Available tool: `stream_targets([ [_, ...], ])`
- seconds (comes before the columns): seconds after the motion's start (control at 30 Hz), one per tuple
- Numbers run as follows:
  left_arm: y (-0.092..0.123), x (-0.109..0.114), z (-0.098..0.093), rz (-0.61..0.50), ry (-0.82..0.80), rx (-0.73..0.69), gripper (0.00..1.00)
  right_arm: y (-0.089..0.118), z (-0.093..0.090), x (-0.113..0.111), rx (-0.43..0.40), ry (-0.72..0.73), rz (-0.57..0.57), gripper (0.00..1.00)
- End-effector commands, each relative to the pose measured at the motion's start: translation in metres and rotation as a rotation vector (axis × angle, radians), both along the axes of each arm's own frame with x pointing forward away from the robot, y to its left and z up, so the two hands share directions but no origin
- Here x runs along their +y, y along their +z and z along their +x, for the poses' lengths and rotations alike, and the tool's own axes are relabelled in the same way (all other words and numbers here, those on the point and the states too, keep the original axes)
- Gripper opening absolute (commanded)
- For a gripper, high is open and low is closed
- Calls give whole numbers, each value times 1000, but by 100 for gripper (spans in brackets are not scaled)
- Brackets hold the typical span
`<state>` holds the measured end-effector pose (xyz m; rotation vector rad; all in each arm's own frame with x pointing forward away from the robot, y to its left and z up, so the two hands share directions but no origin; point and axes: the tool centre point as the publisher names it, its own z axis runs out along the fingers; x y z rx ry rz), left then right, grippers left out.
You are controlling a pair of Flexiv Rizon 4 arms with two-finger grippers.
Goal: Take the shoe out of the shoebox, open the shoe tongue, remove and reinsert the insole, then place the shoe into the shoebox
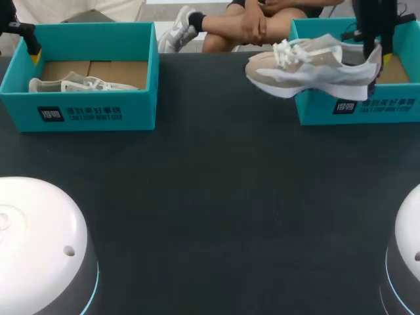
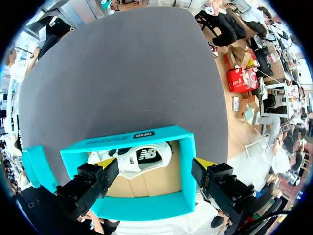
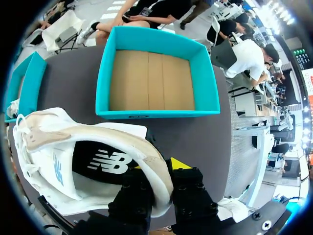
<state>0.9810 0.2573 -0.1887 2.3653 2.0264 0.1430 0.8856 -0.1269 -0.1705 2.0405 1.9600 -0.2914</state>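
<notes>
**Shoe lifted, table next**

Shoe [image 1: 308,65] clenched at the heel collar by right gripper [image 3: 159,169], one finger inside the collar, one outside. Held above the rim of right box [image 1: 357,108], toe reaching past it toward left box [image 2: 127,139]. Right box bare inside. Left gripper [image 2: 154,174] released, hanging over left box, well apart from right box, with second shoe [image 2: 142,156] lying below it.

Probably the take-out step, nearly done. Carry clear of right box's wall before lowering. Set down sole-flat on the table in front of right box, laces up for the tongue work. Watch the sagging toe, likely to touch first. Release only once the sole rests flat.
</notes>
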Motion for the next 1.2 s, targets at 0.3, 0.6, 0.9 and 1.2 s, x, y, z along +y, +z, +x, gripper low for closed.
stream_targets([
  [0.3,0,0,-1,1,-1,-3,100,-1,-35,36,-148,56,15,0],
  [0.6,0,0,-1,1,-1,-3,100,-1,-35,36,-148,56,15,0],
  [0.9,0,0,-1,1,-1,-3,100,-16,-65,71,-185,30,8,0],
  [1.2,0,0,-1,1,-1,-3,100,-45,-137,147,-190,54,-30,0],
])
